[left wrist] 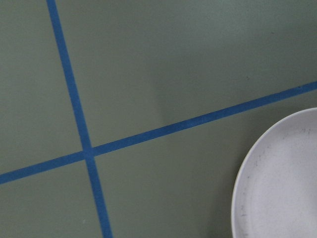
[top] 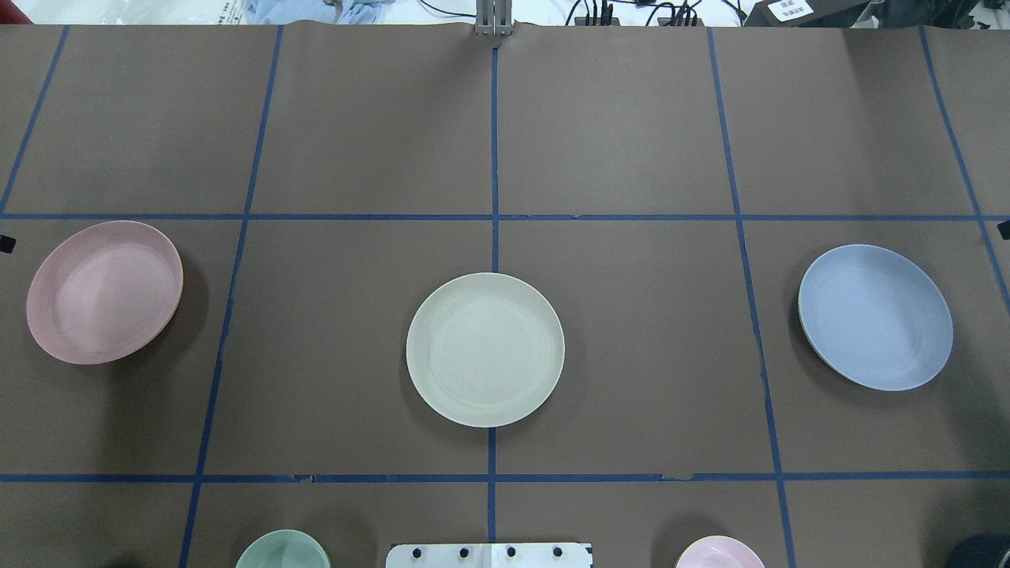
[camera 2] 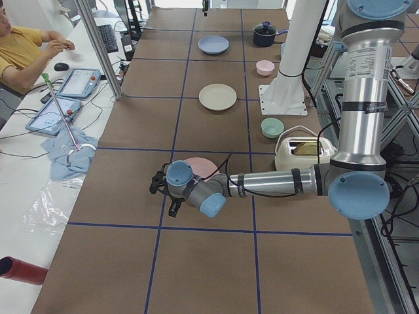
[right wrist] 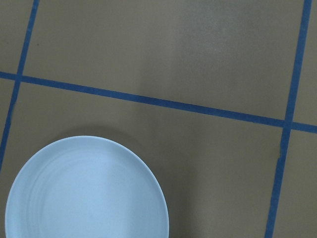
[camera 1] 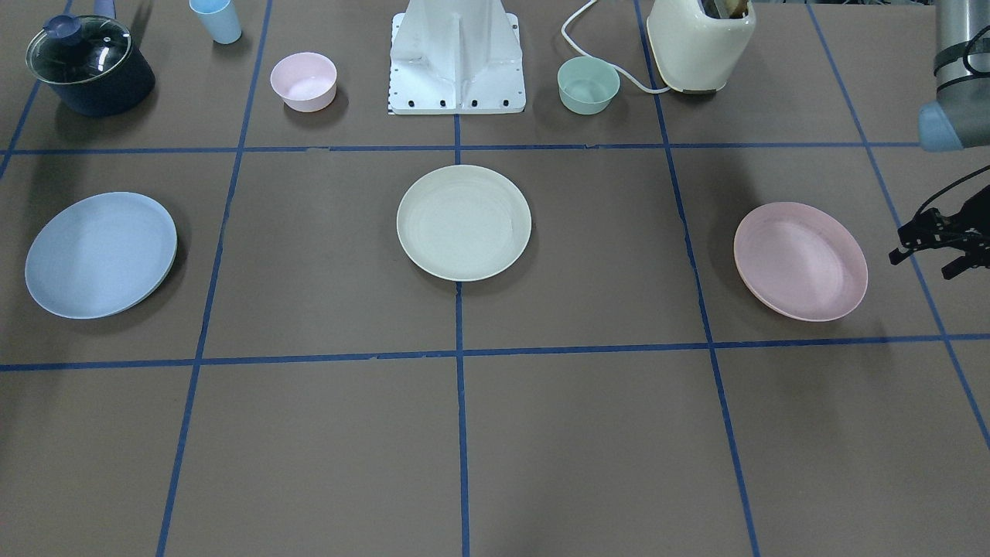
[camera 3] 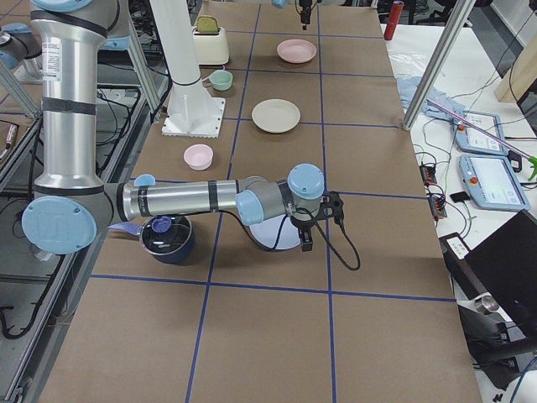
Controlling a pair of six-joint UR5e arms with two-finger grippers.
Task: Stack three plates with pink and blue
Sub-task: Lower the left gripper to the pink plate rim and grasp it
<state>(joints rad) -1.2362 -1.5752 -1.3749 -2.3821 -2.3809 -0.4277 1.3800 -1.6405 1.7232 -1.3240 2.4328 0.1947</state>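
Three plates lie apart in a row on the brown table. The cream-white plate (top: 485,349) is in the middle. The pale pink plate (top: 104,291) is on my left side and the light blue plate (top: 874,316) on my right. My left gripper (camera 1: 924,263) hovers just outside the pink plate (camera 1: 800,261), fingers apart and empty. Its wrist view shows that plate's rim (left wrist: 282,183). My right gripper (camera 3: 323,225) hovers beside the blue plate (camera 3: 275,233). It is open. Its wrist view shows the blue plate (right wrist: 84,193).
Along the robot's side stand a dark pot with a glass lid (camera 1: 89,66), a light blue cup (camera 1: 216,19), a small pink bowl (camera 1: 303,81), the white robot base (camera 1: 456,62), a green bowl (camera 1: 588,85) and a cream toaster (camera 1: 700,42).
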